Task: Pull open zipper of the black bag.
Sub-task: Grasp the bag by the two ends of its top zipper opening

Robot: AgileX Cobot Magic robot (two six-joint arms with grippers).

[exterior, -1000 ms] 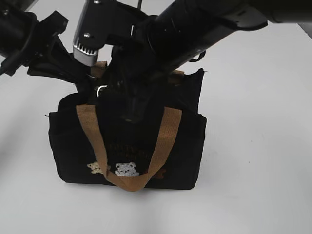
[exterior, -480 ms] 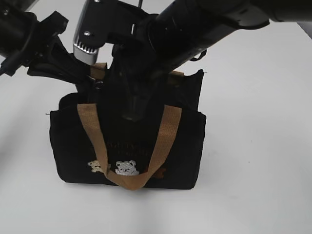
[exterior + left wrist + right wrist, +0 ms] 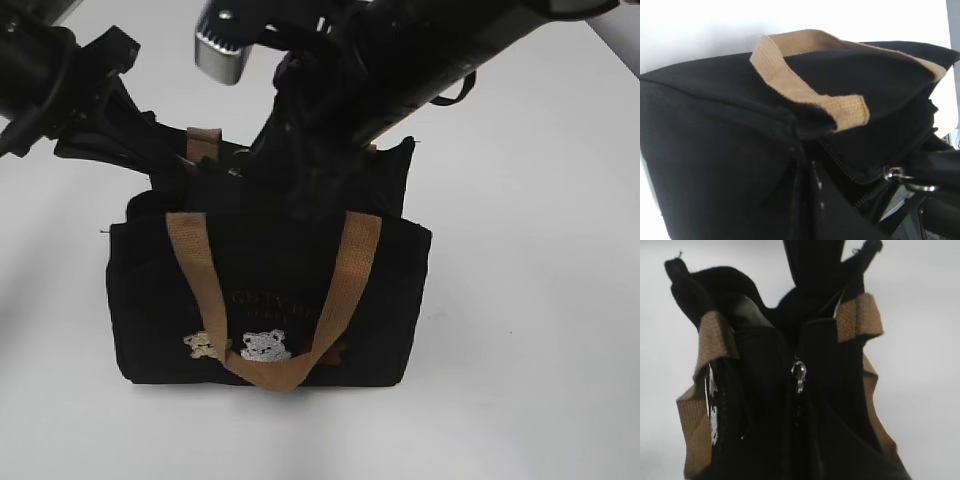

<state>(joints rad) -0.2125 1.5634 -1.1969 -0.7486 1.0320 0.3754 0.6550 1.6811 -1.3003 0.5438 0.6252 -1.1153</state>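
So here's my view from the remote station: the boxy black fabric bag (image 3: pixel 270 300) with tan webbing handles (image 3: pixel 345 275) stands upright on the white bench (image 3: pixel 540 300), roughly mid-bench, its front with the small embroidered bears (image 3: pixel 262 346) facing the exterior camera.

Both arms are down on the bag's top edge. The left gripper (image 3: pixel 175 170) comes in from the left side and is shut at the bag's upper left corner. It looks pinched on the black fabric there, but everything is black on black, so I can't tell for sure what it has.

The right gripper (image 3: pixel 310 195) reaches down over the middle of the top edge with its jaws closed. In the right wrist view a small silver clasp (image 3: pixel 799 371) sits right on the black zipper line (image 3: pixel 798 405) between the 2 fabric sides, just where the fingers meet, so it seems to be clamped at the pull. I can't confirm the contact, too dark.

From the left wrist camera I can see the zipper teeth (image 3: pixel 847 167) running along the top, with the clasp and round metal key ring (image 3: pixel 920 186) at the right end, and the fabric there gapes a bit.
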